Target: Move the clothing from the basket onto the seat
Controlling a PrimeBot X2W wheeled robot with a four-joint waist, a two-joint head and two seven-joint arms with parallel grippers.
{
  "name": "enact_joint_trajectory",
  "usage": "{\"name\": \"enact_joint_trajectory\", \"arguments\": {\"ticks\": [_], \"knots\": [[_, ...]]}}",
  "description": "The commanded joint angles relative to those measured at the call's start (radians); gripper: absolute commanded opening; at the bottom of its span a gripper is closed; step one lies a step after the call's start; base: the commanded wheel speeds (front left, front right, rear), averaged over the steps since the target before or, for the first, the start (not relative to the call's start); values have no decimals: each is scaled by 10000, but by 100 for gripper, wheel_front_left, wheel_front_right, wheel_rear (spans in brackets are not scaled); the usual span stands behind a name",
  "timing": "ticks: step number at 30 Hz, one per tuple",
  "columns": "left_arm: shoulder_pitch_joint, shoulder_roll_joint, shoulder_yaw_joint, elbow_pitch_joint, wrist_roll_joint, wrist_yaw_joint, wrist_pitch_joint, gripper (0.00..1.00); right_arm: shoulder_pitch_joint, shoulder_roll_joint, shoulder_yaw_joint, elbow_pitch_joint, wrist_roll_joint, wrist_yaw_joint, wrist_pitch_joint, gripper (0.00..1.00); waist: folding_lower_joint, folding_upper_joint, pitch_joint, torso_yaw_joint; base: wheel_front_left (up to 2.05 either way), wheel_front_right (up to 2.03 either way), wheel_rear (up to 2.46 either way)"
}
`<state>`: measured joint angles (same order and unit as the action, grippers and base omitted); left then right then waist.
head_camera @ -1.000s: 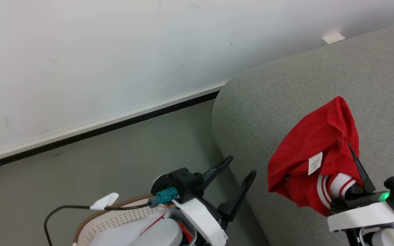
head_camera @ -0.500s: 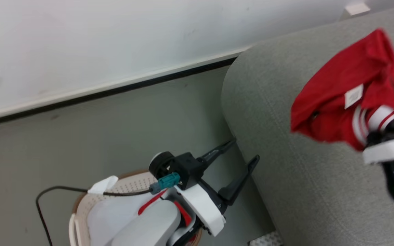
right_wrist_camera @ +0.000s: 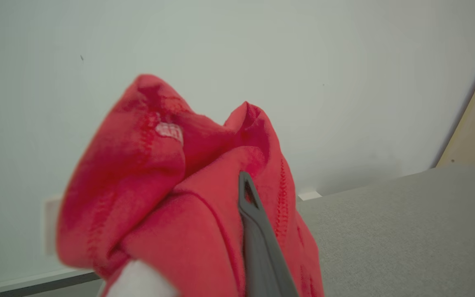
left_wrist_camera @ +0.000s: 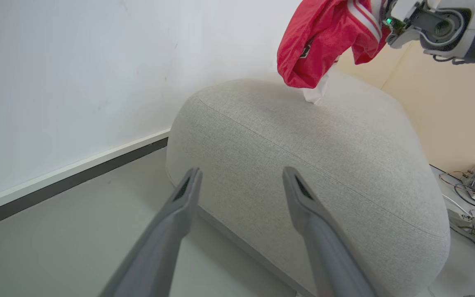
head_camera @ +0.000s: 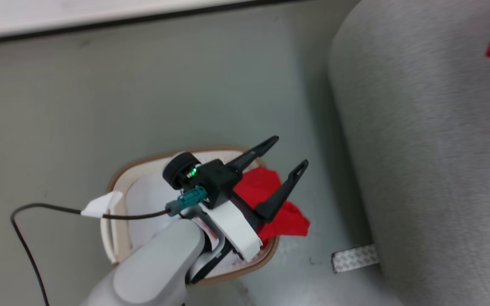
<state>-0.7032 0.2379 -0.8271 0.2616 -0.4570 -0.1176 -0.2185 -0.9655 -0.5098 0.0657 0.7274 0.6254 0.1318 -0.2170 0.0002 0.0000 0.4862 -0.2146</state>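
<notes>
Now, red shirt aloft, upper right, above the seat.
Right end effector pinches it; left end effector, spread, hovers over the basket. Released near that rounded edge, cloth could slide floorward.

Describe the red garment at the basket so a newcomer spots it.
On the floor beside the grey seat stands a cream basket with a brown rim. A red garment spills over its seat-side rim, under the open left gripper. The other red garment hangs high above the seat.
</notes>
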Motion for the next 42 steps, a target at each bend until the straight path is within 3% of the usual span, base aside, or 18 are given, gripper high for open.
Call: {"name": "enact_joint_trajectory", "arguments": {"ticks": [1,7,12,13,16,17,18,19,29,36,42], "knots": [[-165,110,27,-67,111,20,20,100,-282,-224,45,333,-98,-22,54,0,-2,0,832,668,0,0,0],[-367,223,114,-161,170,93,-63,100,-916,-886,389,2355,-1181,-22,603,0,-2,0,1227,982,0,0,0],[-330,209,158,-110,113,133,-164,100,-1029,-1011,571,3911,-1814,-22,1350,0,-2,0,1196,1051,0,0,0],[-315,204,159,-95,94,147,-156,100,-1054,-981,571,4088,-1851,-22,1399,5,-2,0,1172,1047,0,0,0],[-244,227,174,-27,45,161,-214,100,-1097,-803,571,4468,-1928,-22,1296,29,-2,0,1037,985,0,0,0],[-211,235,169,-1,27,163,-224,100,-1107,-745,593,4543,-1952,-22,1269,42,-2,0,967,951,0,0,0],[-173,244,163,28,10,165,-241,100,-1099,-700,621,4613,-1988,-22,1253,82,-2,0,876,911,0,0,0],[-143,242,159,52,-16,167,-250,100,-1088,-674,656,4678,-2027,-22,1213,100,-2,0,777,876,0,0,0],[639,112,308,650,-416,300,-378,100,142,-225,2004,4348,-1940,-22,1820,100,-2,0,-1357,583,0,0,0],[1367,109,633,937,-739,473,-451,100,1193,-538,2904,3109,-1340,-22,1843,100,-2,0,-2798,602,0,0,0],[1974,182,1281,906,-988,820,-457,100,2083,-912,3273,1335,-430,-22,1579,100,-2,0,-3979,864,0,0,0]]}}
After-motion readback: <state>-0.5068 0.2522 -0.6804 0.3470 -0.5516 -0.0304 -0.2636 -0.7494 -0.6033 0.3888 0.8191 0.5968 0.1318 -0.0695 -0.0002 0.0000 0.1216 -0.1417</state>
